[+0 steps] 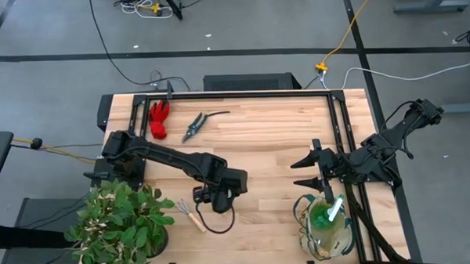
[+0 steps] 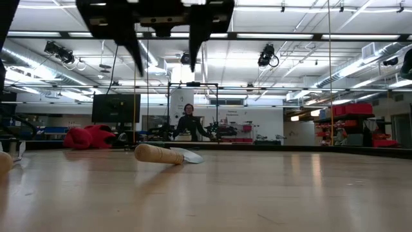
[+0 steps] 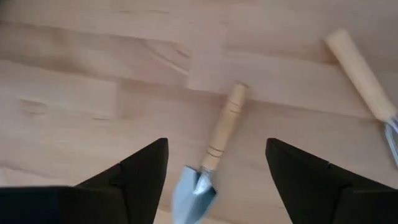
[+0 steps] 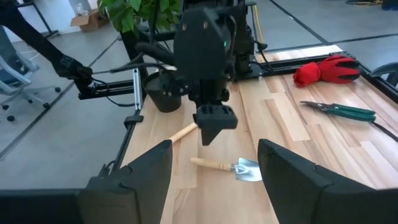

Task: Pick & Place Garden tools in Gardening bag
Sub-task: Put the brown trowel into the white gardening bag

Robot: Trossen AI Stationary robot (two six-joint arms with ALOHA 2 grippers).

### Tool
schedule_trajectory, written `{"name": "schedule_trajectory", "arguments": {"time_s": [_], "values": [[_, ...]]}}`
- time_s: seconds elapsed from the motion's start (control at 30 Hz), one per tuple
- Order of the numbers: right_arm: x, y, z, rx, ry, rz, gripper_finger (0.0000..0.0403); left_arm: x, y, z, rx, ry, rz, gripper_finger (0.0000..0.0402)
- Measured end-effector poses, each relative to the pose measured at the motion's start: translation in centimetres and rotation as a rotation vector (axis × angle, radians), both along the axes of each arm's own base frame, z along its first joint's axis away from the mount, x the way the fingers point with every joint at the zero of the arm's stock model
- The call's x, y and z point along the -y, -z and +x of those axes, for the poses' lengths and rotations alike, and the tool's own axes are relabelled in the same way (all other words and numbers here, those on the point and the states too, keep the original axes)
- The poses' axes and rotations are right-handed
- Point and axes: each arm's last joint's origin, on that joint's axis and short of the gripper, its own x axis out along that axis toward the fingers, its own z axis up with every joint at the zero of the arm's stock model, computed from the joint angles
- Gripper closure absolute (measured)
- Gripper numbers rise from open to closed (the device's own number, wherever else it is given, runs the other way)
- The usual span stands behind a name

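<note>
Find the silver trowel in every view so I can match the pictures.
High view: hidden under the left gripper.
Low view: trowel left of centre, on the table.
Left wrist view: bottom centre, between the fingers.
Right wrist view: lower centre.
Shared landmark: red gloves.

No legible txt, labels, brands or nos. anywhere. Signs and red bins in the room bg are too small to make out.
</note>
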Motion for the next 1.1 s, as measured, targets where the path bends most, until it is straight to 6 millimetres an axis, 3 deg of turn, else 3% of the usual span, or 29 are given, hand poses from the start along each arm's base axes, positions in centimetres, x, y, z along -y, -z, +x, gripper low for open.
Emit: {"name": "schedule_trajectory", "arguments": {"time_s": [0.73,1.1], "values": [[0.1,0.2,0.0,-0.014,0.025,-0.02,0.0163,0.5,7.1,2.3,-0.092,0.129,0.186,0.0126],[0.2,0.2,0.0,-0.003,0.082,-0.039,0.0163,0.5,8.8,2.5,-0.125,0.18,0.235,0.0135]]}}
